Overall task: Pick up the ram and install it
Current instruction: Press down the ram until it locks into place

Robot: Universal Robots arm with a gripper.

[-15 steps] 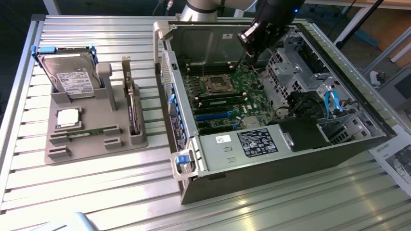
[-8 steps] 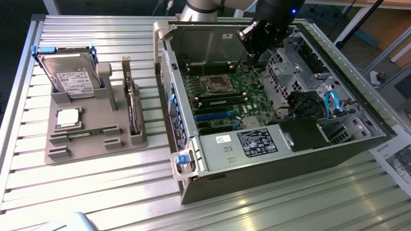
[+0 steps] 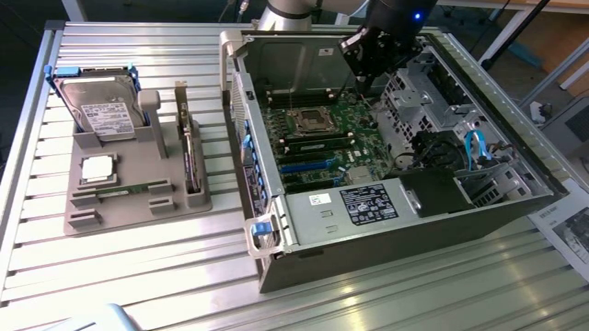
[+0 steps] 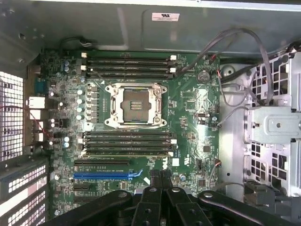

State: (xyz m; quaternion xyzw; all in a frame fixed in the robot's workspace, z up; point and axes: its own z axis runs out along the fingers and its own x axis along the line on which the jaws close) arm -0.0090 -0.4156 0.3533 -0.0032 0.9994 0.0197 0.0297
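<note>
Ext cam high, angled down over table w/ open PC case (image 3: 405,207); wrist cam close above its motherboard (image 4: 141,122), shared.

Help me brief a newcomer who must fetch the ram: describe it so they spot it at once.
Find the grey holder tray at the exterior view's left of the open computer case. The ram lies flat in a slot just below the square silver processor chip. It is the thin green stick, unlike the upright card.
</note>
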